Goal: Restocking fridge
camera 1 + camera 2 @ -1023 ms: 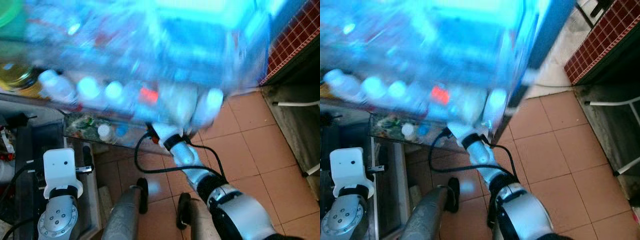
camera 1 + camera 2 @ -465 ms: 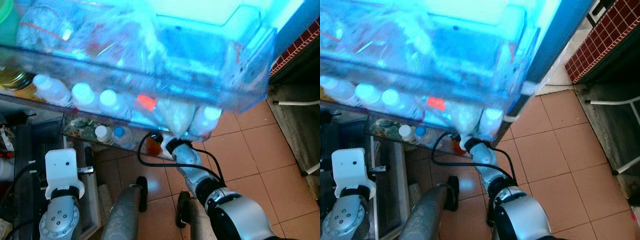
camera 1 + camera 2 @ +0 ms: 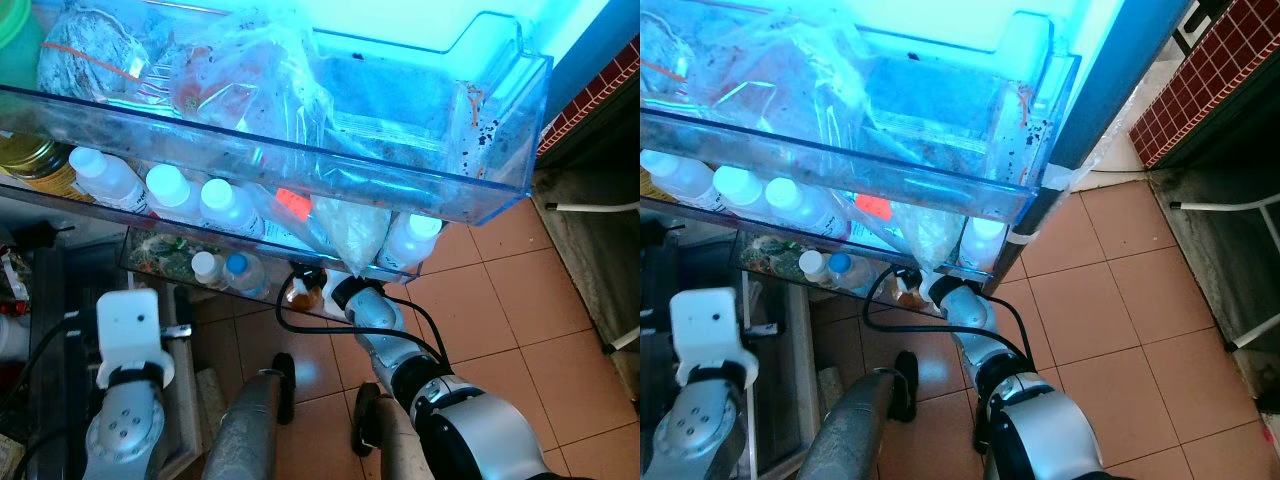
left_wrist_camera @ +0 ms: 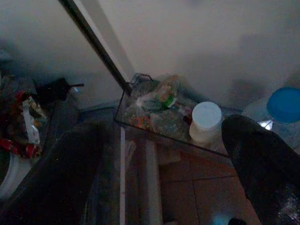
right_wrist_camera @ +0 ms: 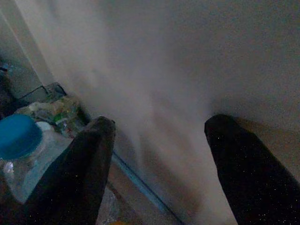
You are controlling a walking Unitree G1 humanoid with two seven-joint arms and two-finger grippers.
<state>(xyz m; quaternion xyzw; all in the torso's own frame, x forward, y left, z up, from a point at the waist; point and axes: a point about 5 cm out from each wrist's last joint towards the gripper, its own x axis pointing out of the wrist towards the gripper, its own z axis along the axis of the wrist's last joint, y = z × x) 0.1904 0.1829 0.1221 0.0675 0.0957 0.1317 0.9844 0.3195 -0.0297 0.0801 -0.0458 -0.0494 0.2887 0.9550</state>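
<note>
The open fridge door has a clear upper bin (image 3: 490, 195) holding plastic bags of food (image 3: 240, 75). Below it stands a row of white-capped bottles (image 3: 172, 190), with another bottle (image 3: 412, 240) at the right end. A lower bin (image 4: 140, 110) holds a small white-capped bottle (image 4: 205, 121) and a blue-capped one (image 5: 21, 140). My right arm (image 3: 375, 320) reaches up under the shelf by a brown jar (image 3: 300, 295); my right gripper (image 5: 160, 124) is open and holds nothing. My left gripper (image 4: 161, 136), open, faces the lower bin; its white wrist (image 3: 128, 335) is at the lower left.
Orange floor tiles (image 3: 500, 310) spread out to the right. A red tiled wall (image 3: 1200, 80) and white pipes (image 3: 590, 207) stand at the far right. Dark shelving with packets (image 4: 26, 126) is on the left. My own feet (image 3: 285, 385) are below.
The blur has gone and the fridge door has come to rest. The right wrist sits slightly lower under the shelf. Both grippers hold nothing; the right one held the brown jar before.
</note>
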